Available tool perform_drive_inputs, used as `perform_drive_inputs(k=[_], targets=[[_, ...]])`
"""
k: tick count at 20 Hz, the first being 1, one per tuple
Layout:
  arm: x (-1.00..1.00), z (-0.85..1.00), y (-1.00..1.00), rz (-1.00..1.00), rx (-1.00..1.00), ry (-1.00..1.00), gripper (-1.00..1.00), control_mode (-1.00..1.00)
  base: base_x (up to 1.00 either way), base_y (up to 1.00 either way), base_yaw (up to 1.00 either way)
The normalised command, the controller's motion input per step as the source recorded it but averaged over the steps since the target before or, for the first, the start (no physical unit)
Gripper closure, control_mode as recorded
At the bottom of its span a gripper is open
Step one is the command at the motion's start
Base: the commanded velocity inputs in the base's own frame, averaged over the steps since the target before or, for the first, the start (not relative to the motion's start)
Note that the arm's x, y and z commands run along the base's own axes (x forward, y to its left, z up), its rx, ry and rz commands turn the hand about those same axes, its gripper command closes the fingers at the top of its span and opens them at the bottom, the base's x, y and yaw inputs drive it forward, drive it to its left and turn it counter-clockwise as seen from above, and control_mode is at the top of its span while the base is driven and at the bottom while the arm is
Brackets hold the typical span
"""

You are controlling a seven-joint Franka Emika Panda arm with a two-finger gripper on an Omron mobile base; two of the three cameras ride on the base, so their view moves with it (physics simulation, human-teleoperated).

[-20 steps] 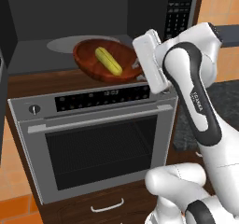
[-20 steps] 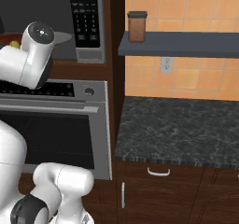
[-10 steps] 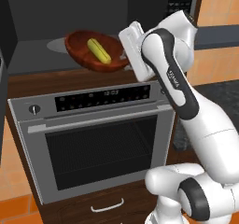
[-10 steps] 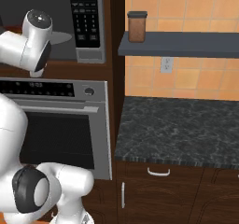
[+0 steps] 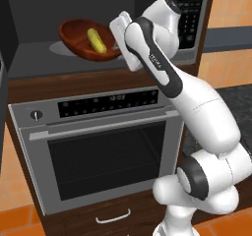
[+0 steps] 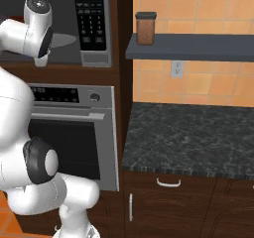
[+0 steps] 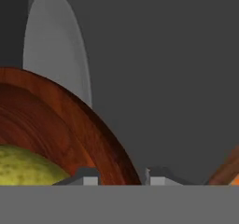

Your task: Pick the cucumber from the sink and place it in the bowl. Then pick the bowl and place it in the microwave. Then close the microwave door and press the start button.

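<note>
**Spotter:** Start with the biggest thing in front of you, the steel wall oven (image 5: pixel 106 151) with its bar handle. It fills the lower half of your left base view. Directly above it is the black microwave (image 5: pixel 74 38), its dark cavity exposed, with the keypad panel (image 6: pixel 91 19) at the right side.

**Operator:** Where's the arm?

**Spotter:** Your arm (image 5: pixel 167 77) rises from the lower right and reaches up and left into the mouth of the cavity. The bowl (image 5: pixel 87 39) is in there, tilted toward you, over the pale round turntable (image 7: pixel 56 50). I can't tell whether it touches the floor of the cavity.

**Operator:** And the grip?

**Spotter:** Your gripper (image 7: pixel 120 175) is clamped narrow on the bowl's rim at its right side; the hand view shows the rim passing between the two fingertips (image 7: pixel 88 176).

**Operator:** The cucumber?

**Spotter:** The cucumber (image 5: pixel 97 40) lies inside the bowl, near its middle.

**Operator:** Anything else?

**Spotter:** In your right base view, a brown canister (image 6: pixel 146 28) stands on the shelf (image 6: pixel 193 46) above the dark stone counter (image 6: pixel 193 138).
</note>
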Motion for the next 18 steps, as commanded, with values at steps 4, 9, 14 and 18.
perform_drive_inputs(k=[4,9,14,18], targets=[[0.45,0.12,0.12,-0.06,-0.08,0.06,1.00,-1.00,0.00,0.00,0.00],[0.30,0.00,0.00,-0.15,-0.12,0.00,1.00,-1.00,0.00,0.00,0.00],[0.29,-0.02,0.00,-0.14,-0.12,0.00,1.00,-1.00,0.00,0.00,0.00],[0.12,-0.02,0.00,-0.06,-0.02,0.00,1.00,-1.00,0.00,0.00,0.00]])
